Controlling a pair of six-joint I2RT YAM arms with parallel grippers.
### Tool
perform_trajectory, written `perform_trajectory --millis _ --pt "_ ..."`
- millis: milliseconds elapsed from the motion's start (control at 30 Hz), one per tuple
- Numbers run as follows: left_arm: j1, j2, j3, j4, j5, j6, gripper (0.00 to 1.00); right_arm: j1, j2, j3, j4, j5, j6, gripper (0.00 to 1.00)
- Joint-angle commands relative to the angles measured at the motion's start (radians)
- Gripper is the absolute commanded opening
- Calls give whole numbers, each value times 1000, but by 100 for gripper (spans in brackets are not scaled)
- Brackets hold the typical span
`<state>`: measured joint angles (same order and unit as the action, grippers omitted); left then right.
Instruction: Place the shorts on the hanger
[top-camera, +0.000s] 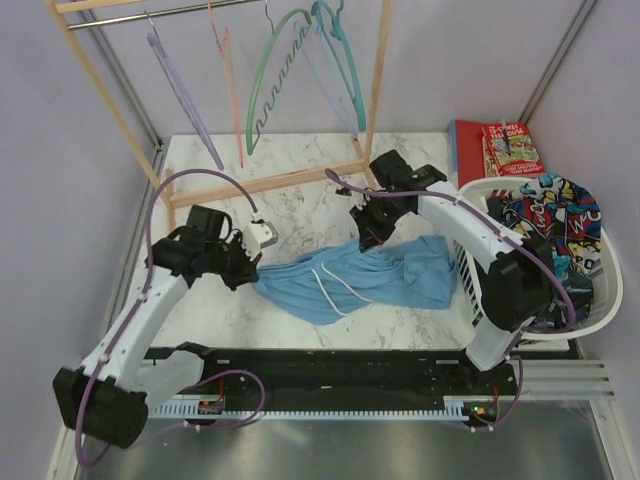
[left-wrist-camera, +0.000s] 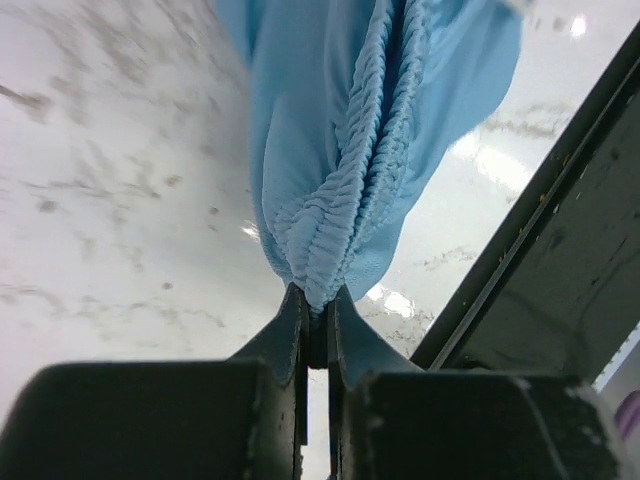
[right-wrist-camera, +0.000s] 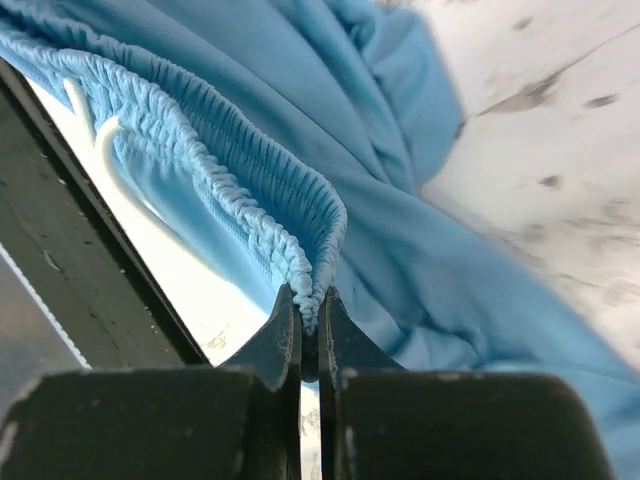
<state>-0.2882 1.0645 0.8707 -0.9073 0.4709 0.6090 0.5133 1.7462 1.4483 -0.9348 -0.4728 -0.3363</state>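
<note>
Left claw (top-camera: 248, 262) (left-wrist-camera: 318, 300): jaws pinched nearly together on the gathered elastic waistband at the left end of the shorts (top-camera: 380, 272) (left-wrist-camera: 340, 150). Right claw (top-camera: 372, 236) (right-wrist-camera: 310, 300): likewise clamped on a fold of waistband at the far edge of the shorts. The shorts span the marble tabletop (top-camera: 300, 212) between both claws, with the white drawstring (top-camera: 335, 285) (right-wrist-camera: 100, 150) looped across their near side. A white laundry basket (top-camera: 600, 300) holding cartoon-print clothes (top-camera: 555, 215) stands just right of the shorts. Beyond the shorts, several hangers hang on a wooden rack (top-camera: 290, 180), well apart from them.
</note>
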Motion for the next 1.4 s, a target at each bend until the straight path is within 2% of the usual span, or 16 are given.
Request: perform_trajectory --millis 0,100,133,267,300,400,567,667,833,900,1033,1100,1133,1233,1333,1367 --pt "0 -161 236 -99 -6 -116 2 -2 -137 237 -97 2 20 0" --pt "0 -153 446 -123 -63 -189 2 -1 -166 435 -114 51 45 0" --pt "0 -140 558 -140 -70 -213 2 -2 -160 552 -122 72 49 0" --pt "-2 -57 815 -215 -51 -219 2 -1 -128 821 -186 83 72 0" --pt "0 -20 894 -231 -51 -222 2 -1 -128 851 -194 80 77 0" --pt "0 5 961 -306 -37 -187 2 -1 -166 821 -191 80 83 0" --pt "0 -57 794 -300 -43 -150 2 1 -300 496 -80 82 66 0" --pt "0 -86 627 -301 -16 -80 2 1 -332 304 -10 73 57 0" --pt "-2 -130 273 -135 -26 -41 2 2 -335 7 163 65 77 0" --pt "-2 -107 197 -64 -34 -67 2 2 -294 -25 244 75 79 0" --pt "-2 -63 157 54 -69 -61 2 2 -240 -29 298 74 54 0" --pt "-2 -81 78 105 -68 -29 2 1 -273 -83 353 65 27 0" --pt "-3 -107 41 120 -64 -16 2 1 -292 -168 376 57 19 1" --pt "-2 -130 -103 169 -66 35 2 11 -344 -341 454 17 -12 9" --pt "-3 -117 -206 192 -63 63 4 39 -330 -423 459 33 -35 16" --pt "-6 -103 -222 196 -58 64 8 42 -320 -433 462 37 -33 18"
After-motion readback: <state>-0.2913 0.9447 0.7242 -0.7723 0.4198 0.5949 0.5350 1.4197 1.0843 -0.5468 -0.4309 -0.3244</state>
